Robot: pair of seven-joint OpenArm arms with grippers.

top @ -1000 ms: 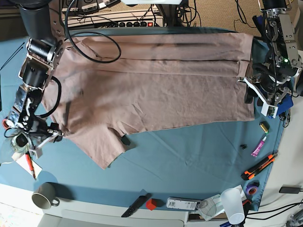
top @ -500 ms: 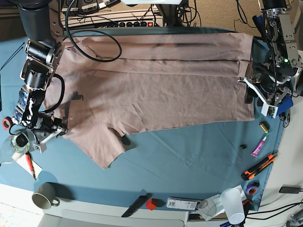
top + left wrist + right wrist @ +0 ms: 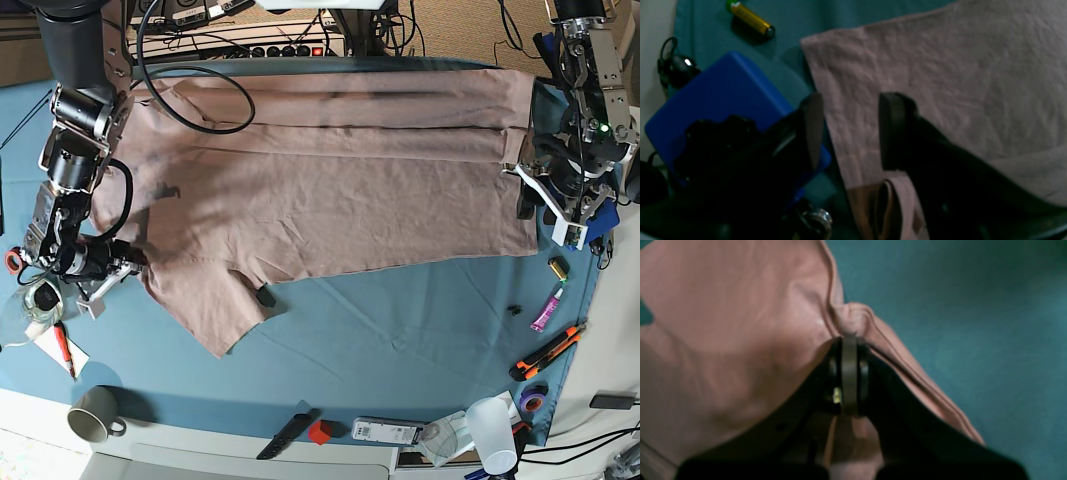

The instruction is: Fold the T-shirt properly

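Observation:
The dusty pink-beige T-shirt (image 3: 330, 180) lies spread flat and wrinkled over the blue-teal table cloth. At its left edge, my right gripper (image 3: 127, 265) is shut on a bunched fold of the T-shirt (image 3: 853, 318), pinched at the fingertips (image 3: 849, 350). My left gripper (image 3: 530, 195) hangs at the shirt's right edge. It stands open (image 3: 851, 133) with the shirt's edge (image 3: 853, 100) lying beneath the gap and one finger (image 3: 892, 130) over the cloth. It holds nothing.
A blue box (image 3: 716, 96) and a battery (image 3: 750, 18) lie beside the left gripper. Along the right and front edges lie a pink marker (image 3: 547, 308), an orange cutter (image 3: 548, 352), a plastic cup (image 3: 492, 430), a red block (image 3: 319, 432) and a mug (image 3: 95, 412).
My right gripper has slid in to the shirt's left edge and closed on the fabric. The left arm and its open gripper have stayed still.

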